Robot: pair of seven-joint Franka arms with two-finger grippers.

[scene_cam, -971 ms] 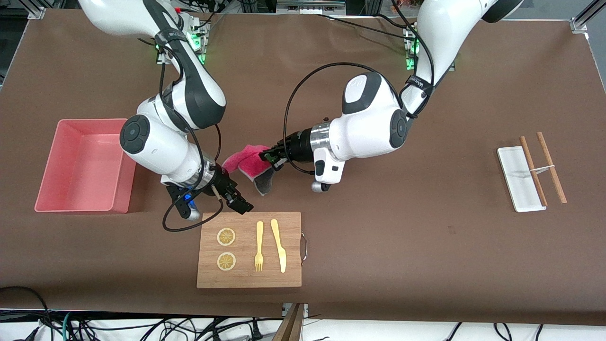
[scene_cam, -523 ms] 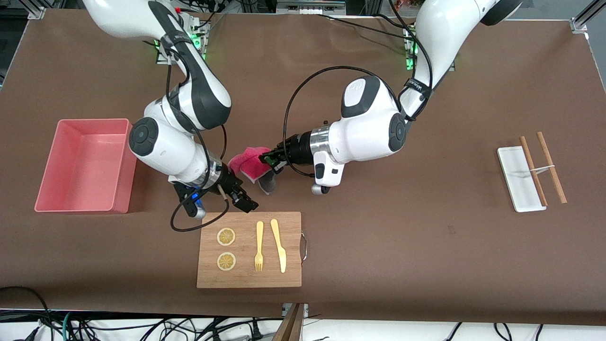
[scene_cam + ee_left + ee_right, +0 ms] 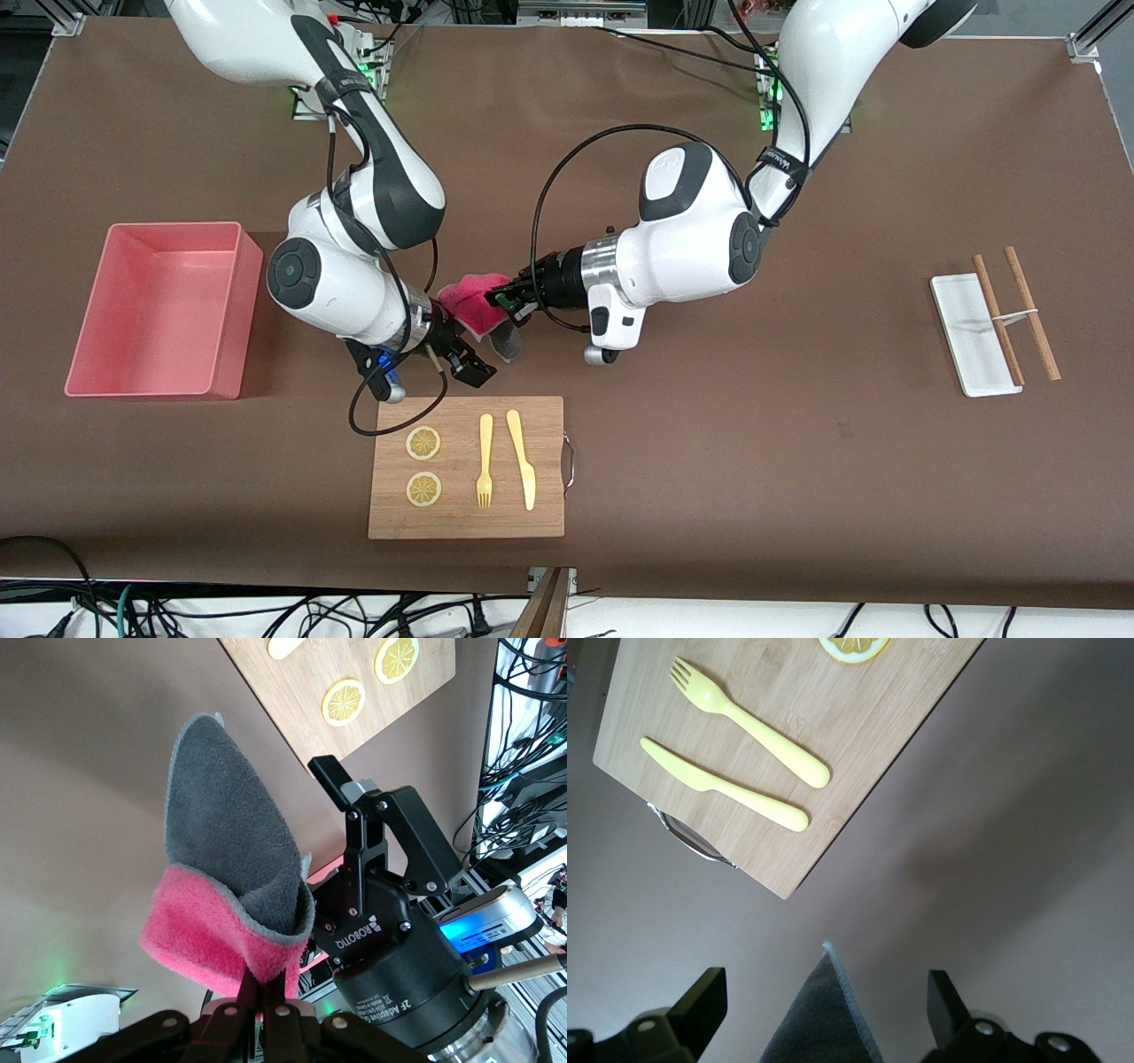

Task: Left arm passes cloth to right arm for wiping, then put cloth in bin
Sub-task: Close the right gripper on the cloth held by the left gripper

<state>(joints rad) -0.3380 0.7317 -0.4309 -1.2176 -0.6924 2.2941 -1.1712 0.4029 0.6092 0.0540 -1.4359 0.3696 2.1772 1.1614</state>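
Crimson cloth (image 3: 474, 299) hangs mid-frame in the front view, pinched by the left gripper (image 3: 503, 299); the right gripper (image 3: 468, 363), spread, sits beside it.

Left wrist view adds the grey face.

Right wrist view shows its tip between spread fingers (image 3: 700, 1003); releasing early could drop it.

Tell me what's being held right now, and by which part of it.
The left gripper is shut on the cloth, pinching its folded pink edge. The right gripper is open, holding nothing.

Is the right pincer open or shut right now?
Open: in its wrist view the right pincer's fingers stand wide apart, the cloth's grey corner between them, ungripped.
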